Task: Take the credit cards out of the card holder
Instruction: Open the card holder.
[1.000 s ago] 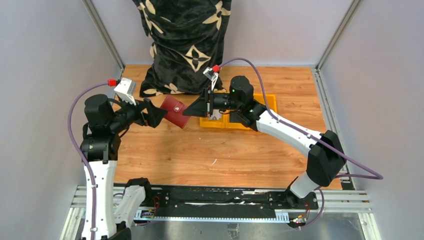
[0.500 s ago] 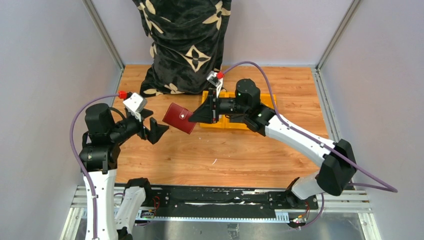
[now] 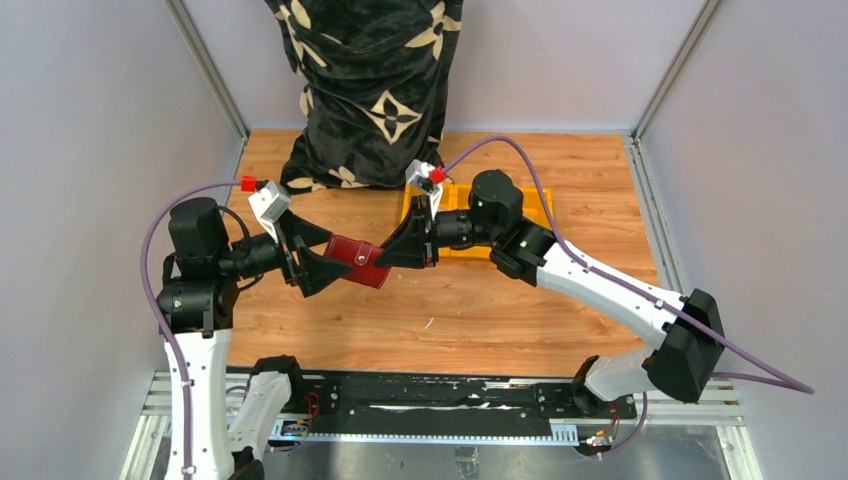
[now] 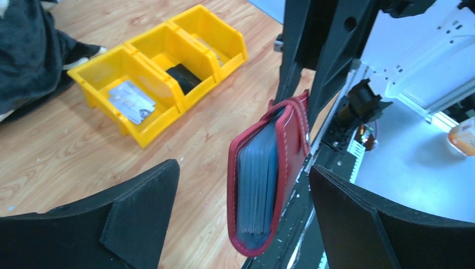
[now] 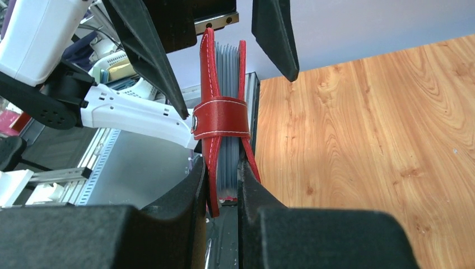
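card holder (image 3: 362, 260): clamped by right gripper (image 3: 402, 250) | left gripper (image 3: 338, 252): wide, flanking it | credit card (image 4: 131, 101) in yellow bin (image 4: 143, 134) beyond: print illegible

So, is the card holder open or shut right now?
Shut. The card holder has its strap wrapped across the edge, covers folded together over the grey sleeves; the right gripper pinches it.

Lower end of card holder (image 5: 222, 119) hidden between right tool (image 5: 223, 175) fingers. Cards inside grey sleeves (image 4: 257, 190) indiscernible. Dark item (image 4: 182, 76) in yellow bin (image 4: 147, 133) unidentifiable.
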Motion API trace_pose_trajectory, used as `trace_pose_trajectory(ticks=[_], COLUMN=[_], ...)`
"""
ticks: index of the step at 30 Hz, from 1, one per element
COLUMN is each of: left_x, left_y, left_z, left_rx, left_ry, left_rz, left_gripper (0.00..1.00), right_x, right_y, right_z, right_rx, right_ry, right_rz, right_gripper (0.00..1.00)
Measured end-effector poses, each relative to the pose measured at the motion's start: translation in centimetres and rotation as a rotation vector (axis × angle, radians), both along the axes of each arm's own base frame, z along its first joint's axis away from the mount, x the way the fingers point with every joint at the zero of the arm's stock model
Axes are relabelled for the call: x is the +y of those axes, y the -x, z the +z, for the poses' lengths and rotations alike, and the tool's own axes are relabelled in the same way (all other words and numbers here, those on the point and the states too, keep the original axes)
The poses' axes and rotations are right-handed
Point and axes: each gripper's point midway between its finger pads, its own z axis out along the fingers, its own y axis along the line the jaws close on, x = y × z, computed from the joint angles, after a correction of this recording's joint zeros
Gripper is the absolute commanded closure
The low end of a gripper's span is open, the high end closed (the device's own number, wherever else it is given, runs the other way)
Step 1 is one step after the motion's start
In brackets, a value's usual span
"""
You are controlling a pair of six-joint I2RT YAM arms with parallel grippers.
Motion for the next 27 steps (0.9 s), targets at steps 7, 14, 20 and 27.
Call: trace_pose_trajectory(ticks=[7, 14, 20, 27], left_x=[-0.6, -0.9, -0.4, 1.6], left_y=[1.1, 1.5, 0.8, -1.1], left_z=[0.8, 1.0, 0.6, -0.4], left_rx=[0.003, 0.002, -0.015, -0.062], left_ry=[0.036, 0.047, 0.015, -0.09], left_rz=[-0.059, -0.081, -0.035, 0.123], left_gripper=[0.59, 0.79, 0.89, 0.96], right_x=[0.3, 0.4, 0.5, 1.0], right_y=[0.8, 0.2, -1.8, -3.6], right_z=[-0.4, -0.6, 0.1, 1.6], right_rx=[-0.032, -0.061, -0.041, 0.028], right_ry=[0.01, 0.014, 0.03, 0.052], right_rz=[0.023, -0.006, -0.132, -0.437], right_gripper=[1.0, 0.68, 0.28, 0.32])
